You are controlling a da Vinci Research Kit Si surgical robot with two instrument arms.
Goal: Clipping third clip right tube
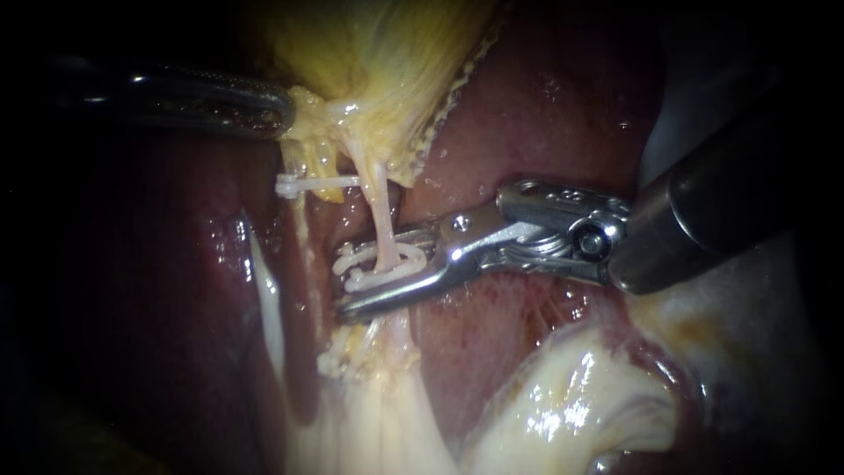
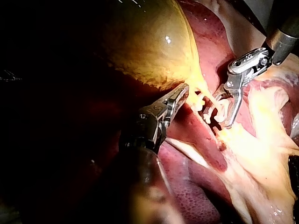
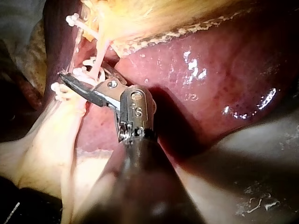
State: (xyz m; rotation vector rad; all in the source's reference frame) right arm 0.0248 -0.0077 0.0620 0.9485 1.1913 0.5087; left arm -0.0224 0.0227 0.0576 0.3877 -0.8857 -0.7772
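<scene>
Bright central light, wet glare spots on the liver [image 1: 563, 105], heavy darkness around the edges.

Endoscope view: ochre-yellow gallbladder [image 1: 387, 53] at 12 o'clock, its rim a cream dotted band; wet maroon liver [image 1: 545, 114] with white glints and redder streaks lower down; glossy cream fatty tissue [image 1: 563, 413] at 5 o'clock. Thin pale-pink tube [image 1: 380, 211] at centre, white plastic clip [image 1: 303, 185] at its 10 o'clock, second white clip [image 1: 378, 271] at its 6 o'clock. Right instrument [image 1: 345, 281]: bright silver jaws, dark grey shaft; left instrument [image 1: 286, 113] at 10 o'clock: dull dark steel.
</scene>
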